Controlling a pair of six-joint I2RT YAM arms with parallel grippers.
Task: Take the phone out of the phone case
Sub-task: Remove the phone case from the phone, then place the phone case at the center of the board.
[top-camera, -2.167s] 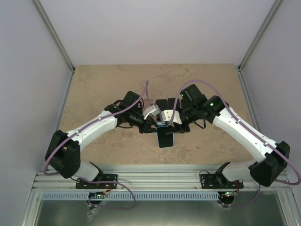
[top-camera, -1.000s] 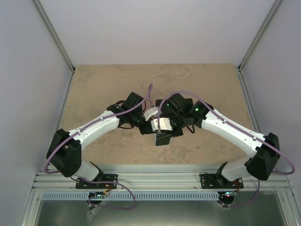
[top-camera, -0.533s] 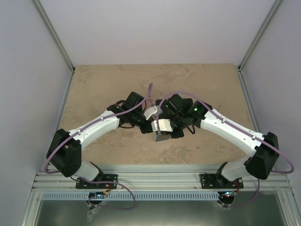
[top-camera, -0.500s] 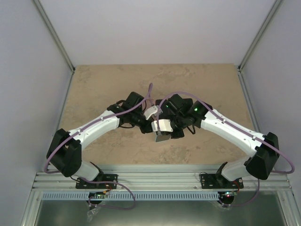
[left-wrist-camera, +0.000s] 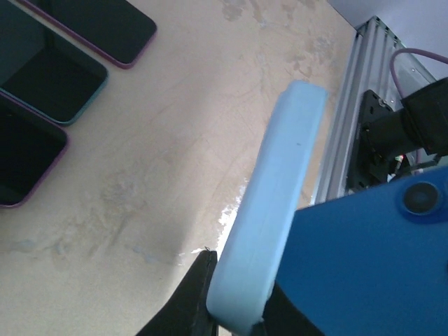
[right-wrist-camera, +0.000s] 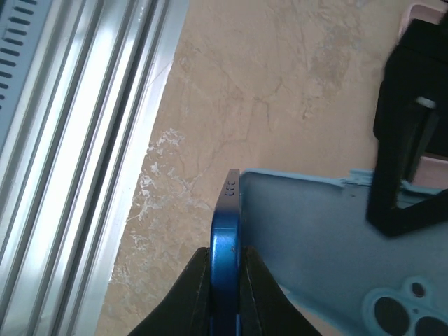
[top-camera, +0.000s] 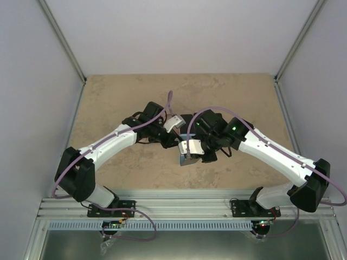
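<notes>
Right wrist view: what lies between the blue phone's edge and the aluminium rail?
Only bare beige tabletop, seen in the right wrist view, separates the blue phone from the aluminium rail; the light blue case is on the phone's other side.

Logged phone case [left-wrist-camera: 269,231] as plain pale sky blue, phone [right-wrist-camera: 225,245] as deep glossy blue. Table [left-wrist-camera: 175,140] beige with faint marbled veining. Upper left of left wrist frame: black screens, purple rim on top spare phone [left-wrist-camera: 98,24], teal on middle spare phone [left-wrist-camera: 49,80], purple on lower spare phone [left-wrist-camera: 24,154].
</notes>
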